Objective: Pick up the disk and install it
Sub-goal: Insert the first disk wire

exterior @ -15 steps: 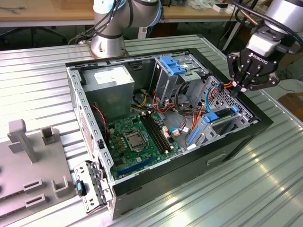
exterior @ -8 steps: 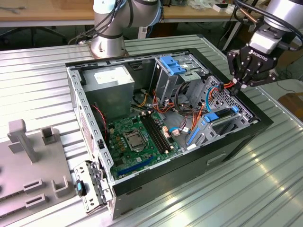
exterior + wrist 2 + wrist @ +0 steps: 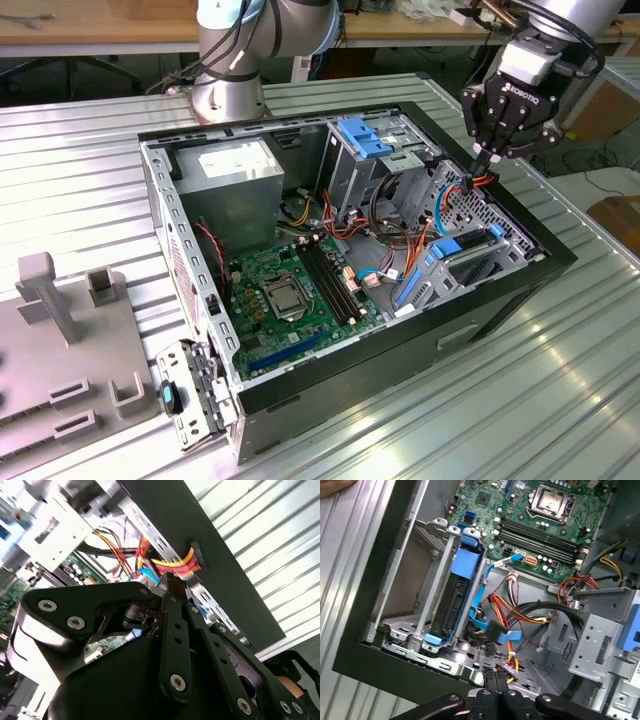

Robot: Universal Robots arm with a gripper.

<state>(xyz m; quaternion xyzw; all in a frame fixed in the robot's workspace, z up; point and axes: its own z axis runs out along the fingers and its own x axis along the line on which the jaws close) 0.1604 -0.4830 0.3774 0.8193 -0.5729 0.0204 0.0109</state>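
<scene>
Claw (image 3: 482,165) hangs over the case's corner on the exterior view's right, just inside the black case wall (image 3: 480,310). Its fingers are drawn together, and the end of the orange-and-red wire bundle (image 3: 478,182) sits at their tips, but you don't have it pinched. Both wrist views agree: the tips (image 3: 496,677) meet at the bundle (image 3: 511,666), and in the second wrist view the claw (image 3: 172,587) sits right against the orange and yellow leads (image 3: 175,562).

The disk (image 3: 455,600) is not in the claw. It stands on edge in its bay along the case wall, dark body between blue bracket ends, with grey cage rails to either side. In the exterior view you see it (image 3: 470,262) below the claw, deep in the slot.

Room is tight. The case rim lies close on one side of the claw and the perforated bay frame (image 3: 470,215) sits just beneath it. A flat blue cable (image 3: 506,636) and a tangle of coloured leads crowd the gap beside the disk.

Further in are the silver cage with a blue latch (image 3: 370,150), the power-supply box (image 3: 240,185) and the motherboard (image 3: 290,285). On the ribbed bench (image 3: 80,160) a grey fixture (image 3: 60,330) stands well apart from the case.
</scene>
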